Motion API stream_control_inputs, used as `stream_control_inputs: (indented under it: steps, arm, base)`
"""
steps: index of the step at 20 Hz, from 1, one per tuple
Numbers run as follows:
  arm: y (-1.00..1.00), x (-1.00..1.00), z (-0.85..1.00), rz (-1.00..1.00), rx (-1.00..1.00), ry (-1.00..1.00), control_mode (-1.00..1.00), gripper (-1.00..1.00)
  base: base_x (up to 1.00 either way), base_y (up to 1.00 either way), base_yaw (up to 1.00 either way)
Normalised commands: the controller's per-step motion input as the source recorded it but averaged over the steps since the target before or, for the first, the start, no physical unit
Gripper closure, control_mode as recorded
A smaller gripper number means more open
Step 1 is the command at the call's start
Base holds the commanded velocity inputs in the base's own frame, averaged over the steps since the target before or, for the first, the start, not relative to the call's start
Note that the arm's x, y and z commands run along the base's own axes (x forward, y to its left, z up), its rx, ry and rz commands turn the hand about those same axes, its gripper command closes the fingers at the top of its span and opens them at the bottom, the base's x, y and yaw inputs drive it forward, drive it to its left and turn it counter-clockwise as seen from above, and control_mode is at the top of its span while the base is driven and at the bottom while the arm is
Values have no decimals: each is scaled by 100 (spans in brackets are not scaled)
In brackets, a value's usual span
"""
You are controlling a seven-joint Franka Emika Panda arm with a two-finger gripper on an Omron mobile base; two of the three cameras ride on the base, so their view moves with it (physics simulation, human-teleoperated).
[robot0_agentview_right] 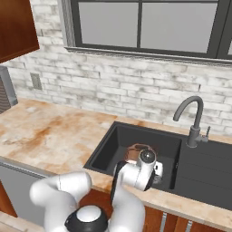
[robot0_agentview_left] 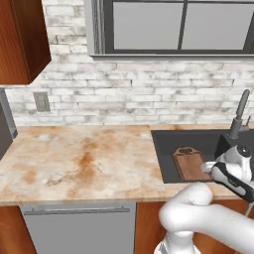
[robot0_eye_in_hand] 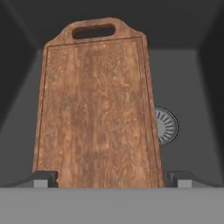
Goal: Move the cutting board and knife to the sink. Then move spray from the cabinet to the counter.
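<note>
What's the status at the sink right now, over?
Gripper open, fingers either side of the cutting board. Board inside the sink, handle end away from the hand. Drain beside it, partly covered by it.

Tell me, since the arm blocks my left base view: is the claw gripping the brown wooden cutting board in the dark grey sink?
Observer: No. The claw stands open, a fingertip on either side of the brown rectangular wooden cutting board, with a gap at one.
Operator: Which end?
Observer: The plain end. The handle loop points away.
Operator: Anything beside it?
Observer: A round metal drain in the dark grey sink floor.
</note>
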Motion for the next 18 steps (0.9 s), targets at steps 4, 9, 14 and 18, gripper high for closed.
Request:
stream_control_inputs:
  steps: [4, 9, 14, 18]
  arm:
    - [16, -11, 48, -9, -15, 6, -100, -100]
    - [7, -5, 56, -6, -12, 21, -100, -100]
    - [1, -15, 54, -1, -2, 24, -100, -100]
    - [0, -18, 55, 0, 0, 15, -100, -100]
  base:
    - [0, 0, 0]
    - [0, 0, 0]
    - [0, 0, 0]
    - [0, 0, 0]
